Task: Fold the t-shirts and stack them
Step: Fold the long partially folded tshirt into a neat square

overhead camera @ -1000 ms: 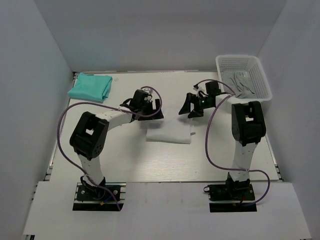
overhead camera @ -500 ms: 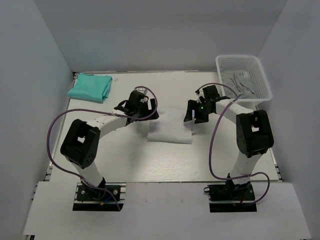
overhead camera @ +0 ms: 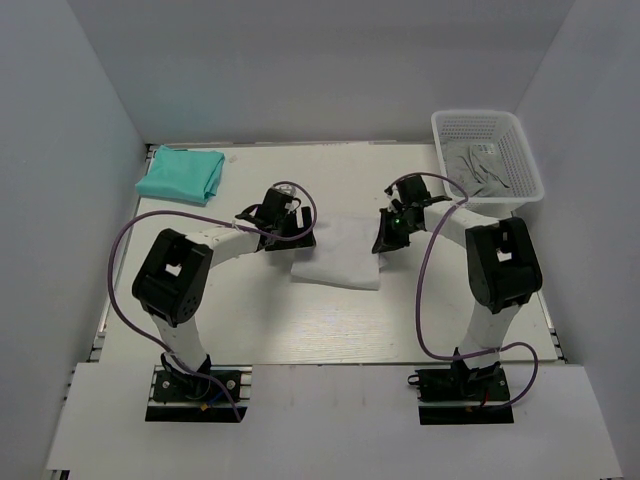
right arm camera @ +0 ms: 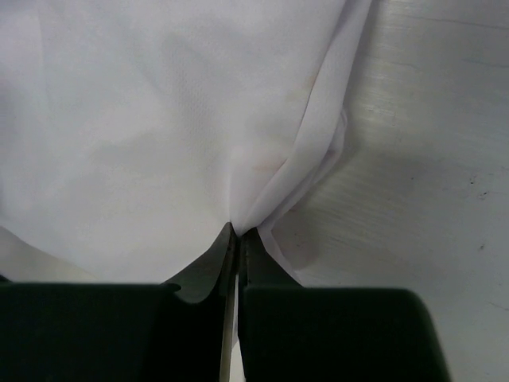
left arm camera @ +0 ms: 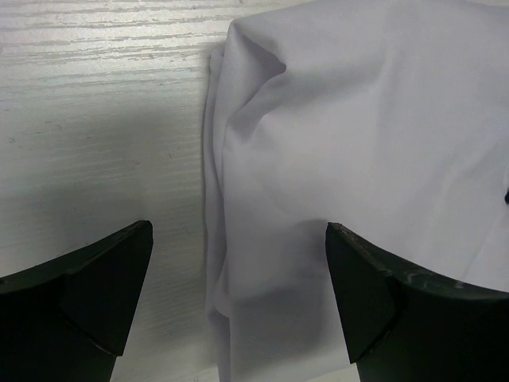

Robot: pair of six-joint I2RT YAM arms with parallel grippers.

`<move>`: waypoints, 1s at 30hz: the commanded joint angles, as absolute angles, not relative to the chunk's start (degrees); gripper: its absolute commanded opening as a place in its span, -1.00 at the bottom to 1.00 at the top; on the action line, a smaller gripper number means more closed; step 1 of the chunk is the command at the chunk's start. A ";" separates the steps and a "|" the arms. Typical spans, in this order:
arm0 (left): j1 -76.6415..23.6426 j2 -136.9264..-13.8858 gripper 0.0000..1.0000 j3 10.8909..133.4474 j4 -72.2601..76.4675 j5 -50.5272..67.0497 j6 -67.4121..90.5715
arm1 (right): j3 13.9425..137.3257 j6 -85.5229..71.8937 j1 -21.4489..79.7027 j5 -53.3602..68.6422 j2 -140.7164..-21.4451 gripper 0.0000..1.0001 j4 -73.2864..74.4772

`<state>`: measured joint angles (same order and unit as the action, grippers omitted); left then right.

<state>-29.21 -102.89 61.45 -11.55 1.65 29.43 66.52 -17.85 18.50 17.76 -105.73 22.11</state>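
Note:
A folded white t-shirt (overhead camera: 338, 258) lies mid-table. My right gripper (overhead camera: 384, 236) is at its right edge; in the right wrist view the gripper (right arm camera: 237, 231) is shut on a pinch of the white t-shirt (right arm camera: 143, 119), and the cloth gathers into folds at the tips. My left gripper (overhead camera: 291, 233) is at the shirt's left edge. In the left wrist view it (left arm camera: 238, 231) stands wide open, straddling the layered edge of the white t-shirt (left arm camera: 358, 119) without gripping it. A folded teal t-shirt (overhead camera: 181, 173) rests at the back left.
A white mesh basket (overhead camera: 441, 135) stands at the back right with grey cloth (overhead camera: 482, 165) inside. Grey walls enclose the table on three sides. Purple cables loop from both arms over the table.
My right gripper has come down onto the white t-shirt's right edge and shut on it. The left gripper has settled at the shirt's left edge, still open.

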 commanded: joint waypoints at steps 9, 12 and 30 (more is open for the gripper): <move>-29.27 -103.89 1.00 63.72 -10.55 2.99 29.62 | 61.79 -23.20 18.02 33.54 -98.18 -1.00 8.55; -28.74 -104.50 1.00 63.72 -10.55 3.52 29.62 | 61.44 -24.16 17.67 36.03 -98.79 -1.00 6.95; -28.74 -105.03 1.00 63.19 -12.22 1.14 31.90 | 51.86 -25.75 10.56 42.01 -106.77 -1.00 -5.18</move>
